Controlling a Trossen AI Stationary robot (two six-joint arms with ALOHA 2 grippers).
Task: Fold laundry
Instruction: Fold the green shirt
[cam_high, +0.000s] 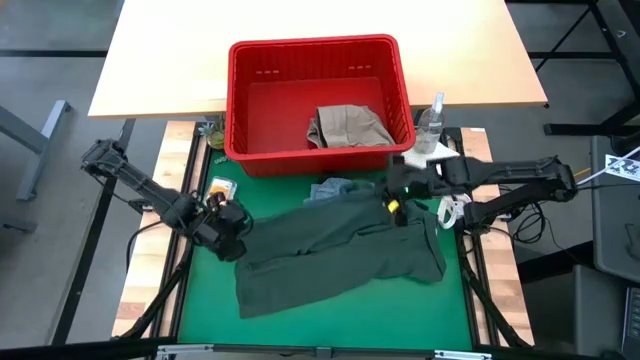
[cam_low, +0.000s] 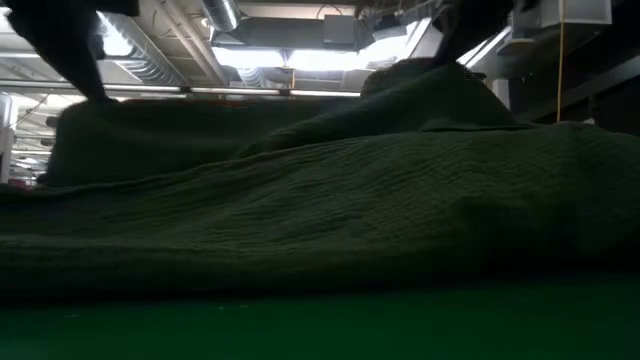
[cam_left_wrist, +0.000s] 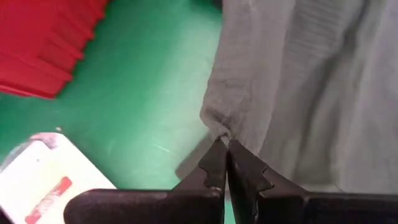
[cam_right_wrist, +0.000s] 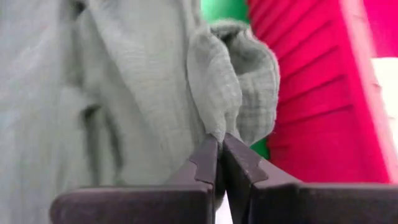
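Here we see the dark olive green garment (cam_high: 340, 250) spread across the green mat (cam_high: 330, 325), filling its centre. At nine o'clock, the left gripper (cam_high: 232, 222) has its fingers pinched tight on the garment's edge. At two o'clock, the right gripper (cam_high: 398, 197) is clamped on a bunched corner. The beige khaki piece (cam_high: 347, 126) lies in the red basket (cam_high: 260, 70) at twelve o'clock, light blue denim (cam_high: 335, 188) just before it.

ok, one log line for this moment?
left gripper: shut on green garment | right gripper: shut on green garment | khaki piece: in basket
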